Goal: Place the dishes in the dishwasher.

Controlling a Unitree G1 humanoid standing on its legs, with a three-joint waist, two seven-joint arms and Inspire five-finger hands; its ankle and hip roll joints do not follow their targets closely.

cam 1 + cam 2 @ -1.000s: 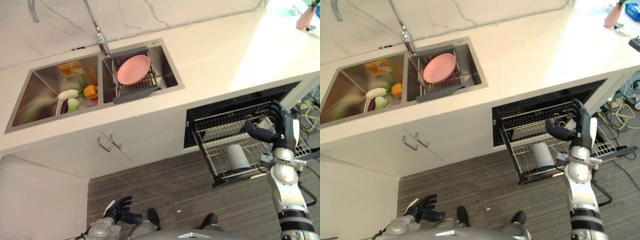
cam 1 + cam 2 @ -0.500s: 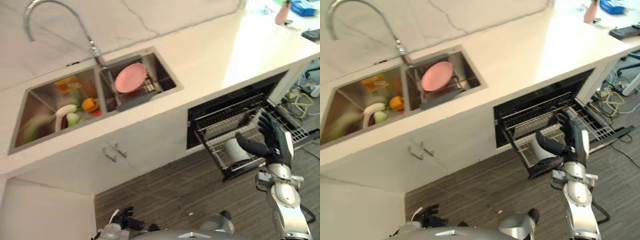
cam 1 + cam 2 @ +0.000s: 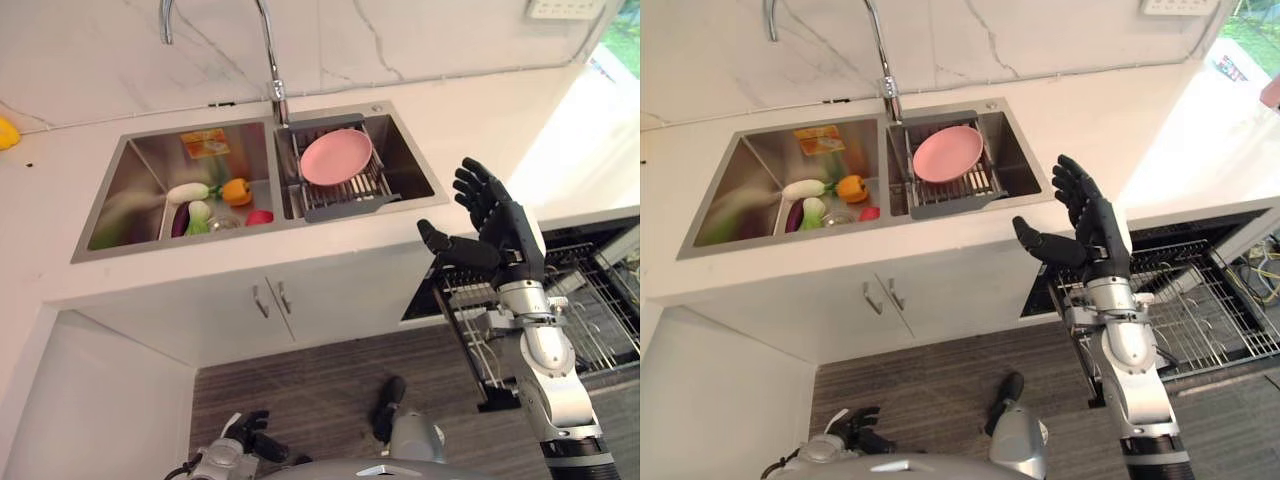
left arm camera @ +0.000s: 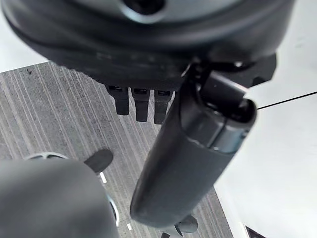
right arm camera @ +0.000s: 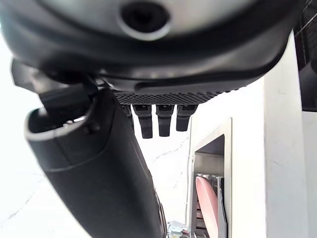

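The right hand [image 3: 497,228] is raised in the air in front of the counter edge [image 3: 330,252], its fingers spread straight and its thumb held apart, wide and holding nothing. Just below and behind it, on the robot's right, the dishwasher rack [image 3: 590,320] stands pulled out of the open dishwasher [image 3: 1185,245]. Ahead of the hand and a little to its left, across the counter edge, lies the right basin of the sink [image 3: 405,150], where a pink plate [image 3: 336,156] leans in a dark drain rack [image 3: 345,190]; in the right wrist view the plate [image 5: 208,198] shows edge-on past the fingertips. The plate is round, so it has no long axis to speak of; it sits tilted, its hollow face turned up and toward the robot, its rim resting on the rack's bars. Farther left, the other basin holds toy vegetables [image 3: 205,200] beneath the tap [image 3: 268,60]. The left hand [image 3: 245,440] hangs low by the floor, fingers open and nearly straight, holding nothing. Judging by this, the step in hand is the reach for the plate: the next move calls for carrying the open hand forward over the counter edge and closing fingers and thumb over the plate's near rim, before lifting it clear of the bars.
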